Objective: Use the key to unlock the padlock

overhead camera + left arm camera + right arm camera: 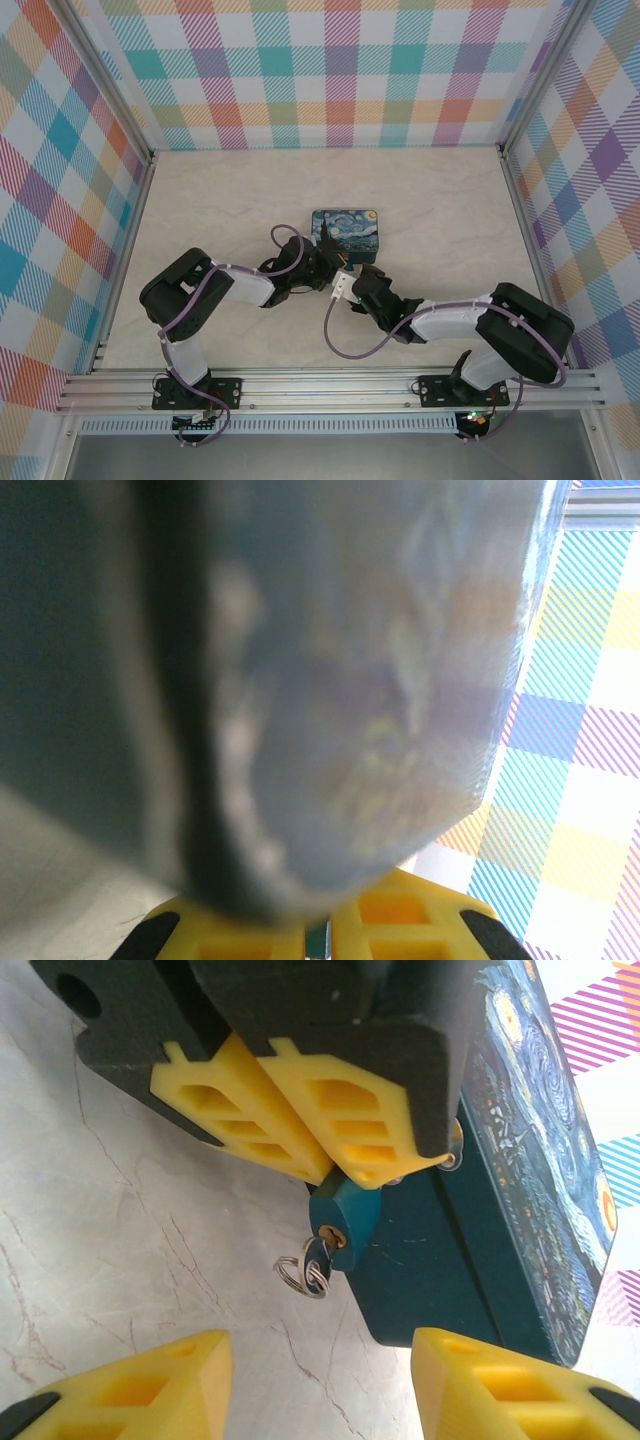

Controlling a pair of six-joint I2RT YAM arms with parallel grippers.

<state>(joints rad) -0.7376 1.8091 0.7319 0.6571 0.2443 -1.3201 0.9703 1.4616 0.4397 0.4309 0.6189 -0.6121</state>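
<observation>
The small teal padlock [345, 1215] hangs at the front of the starry-night box [520, 1190], pinched between the yellow fingers [300, 1130] of my left gripper. The grey key [322, 1250] is stuck in the keyhole, and a wire ring [298, 1272] dangles from it. My right gripper [320, 1360] is open just below the key, its jaws wide apart and touching nothing. From above, the left gripper [322, 262] and right gripper [350, 285] meet at the box's [346, 233] near edge. In the left wrist view, the left gripper [325, 925] shows a teal sliver between its fingers.
The blurred box [350, 680] looms very close to the left wrist camera. Marble tabletop [230, 200] stretches around the box, bounded by checked walls [330, 80] and an aluminium rail [330, 385] at the near edge.
</observation>
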